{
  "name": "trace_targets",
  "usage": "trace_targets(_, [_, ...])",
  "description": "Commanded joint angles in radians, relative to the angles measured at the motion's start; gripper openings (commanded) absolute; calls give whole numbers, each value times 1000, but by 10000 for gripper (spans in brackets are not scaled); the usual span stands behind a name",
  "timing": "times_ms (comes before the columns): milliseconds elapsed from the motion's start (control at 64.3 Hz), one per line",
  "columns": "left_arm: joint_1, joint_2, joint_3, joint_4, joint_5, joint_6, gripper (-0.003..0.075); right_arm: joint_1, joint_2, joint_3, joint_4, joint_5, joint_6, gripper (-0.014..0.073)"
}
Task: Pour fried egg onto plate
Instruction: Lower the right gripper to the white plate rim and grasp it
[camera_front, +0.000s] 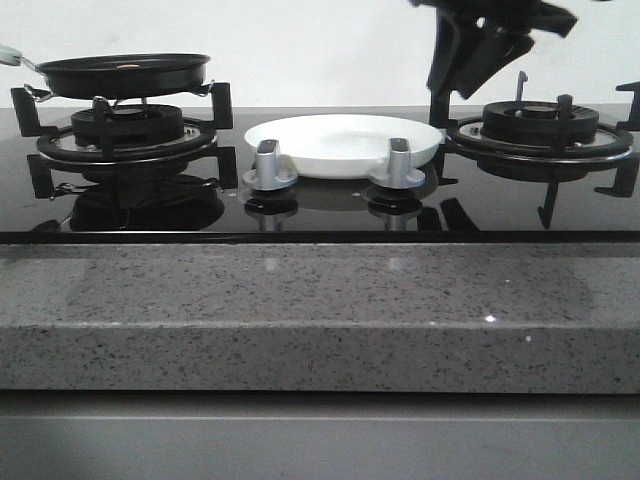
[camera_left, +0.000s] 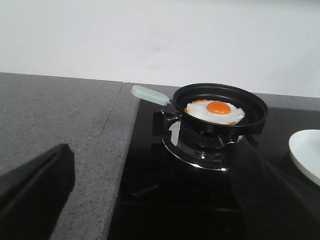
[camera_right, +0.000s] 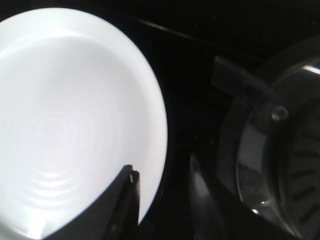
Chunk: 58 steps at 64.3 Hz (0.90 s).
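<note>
With the right pincer (camera_right: 162, 200) released above the plate (camera_right: 65, 125) rim, descending might knock the plate aside.

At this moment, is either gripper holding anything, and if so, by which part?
Nothing is held. The left gripper is open, short of the pan and its pale handle. The right gripper is open above the plate rim.

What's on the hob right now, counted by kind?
Frying pans: 1
Fried eggs: 1, lying in the pan
Plates: 1, bare
Burners: 2
Control knobs: 2
Total: 7
</note>
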Motion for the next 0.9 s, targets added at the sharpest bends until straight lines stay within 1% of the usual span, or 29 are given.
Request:
trace_targets(0, [-7,11,-36,-2,-86,-5,627,1,4,-110,35,38,-13,276])
trace_targets(187, [-7,11,-36,-2,-86,-5,627,1,107,-243,53,116,-13,276])
trace_targets(280, [-7,11,-36,-2,-86,-5,627,1,138,-278,53,137,-13,276])
trace_targets(560, [-7,11,-36,-2,-86,-5,627,1,151,-281,53,128,-13,276])
trace_targets(886, [-7,11,-36,-2,-86,-5,627,12,177,-281,55,153,-13,269])
